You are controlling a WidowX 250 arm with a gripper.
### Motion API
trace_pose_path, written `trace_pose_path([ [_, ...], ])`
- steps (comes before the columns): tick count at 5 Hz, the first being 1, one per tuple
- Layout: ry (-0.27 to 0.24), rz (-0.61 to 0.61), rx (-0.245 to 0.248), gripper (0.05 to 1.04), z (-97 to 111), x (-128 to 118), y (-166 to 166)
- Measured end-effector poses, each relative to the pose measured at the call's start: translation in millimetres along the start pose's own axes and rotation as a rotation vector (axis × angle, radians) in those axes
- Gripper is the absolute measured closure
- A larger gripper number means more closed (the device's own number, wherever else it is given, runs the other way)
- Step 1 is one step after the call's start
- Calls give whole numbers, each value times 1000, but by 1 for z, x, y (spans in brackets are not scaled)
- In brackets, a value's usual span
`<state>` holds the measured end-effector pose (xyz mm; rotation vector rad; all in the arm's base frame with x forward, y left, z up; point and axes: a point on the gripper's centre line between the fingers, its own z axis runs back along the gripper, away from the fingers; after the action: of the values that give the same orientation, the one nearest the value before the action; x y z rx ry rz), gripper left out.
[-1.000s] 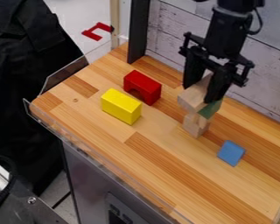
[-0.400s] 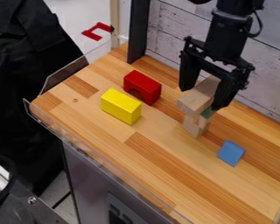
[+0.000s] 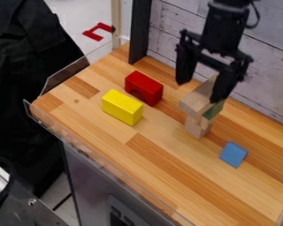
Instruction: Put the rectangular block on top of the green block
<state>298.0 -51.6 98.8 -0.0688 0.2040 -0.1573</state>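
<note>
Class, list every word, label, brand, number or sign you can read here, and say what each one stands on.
Readable texts: none.
Black panel on the grey cabinet: small pale marks, too small to read.
Pale rectangular block, green block, yellow block, red block and blue block: no lettering on the faces that show.
</note>
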Motion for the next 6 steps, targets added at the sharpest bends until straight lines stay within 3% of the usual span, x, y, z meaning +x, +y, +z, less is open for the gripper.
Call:
trace_pose_path([
  [2,-40,88,-18,83,17,-8,27],
  [4,-63,193,-29,83,13,-16,72],
  [6,-94,239,-30,83,7,-23,95],
])
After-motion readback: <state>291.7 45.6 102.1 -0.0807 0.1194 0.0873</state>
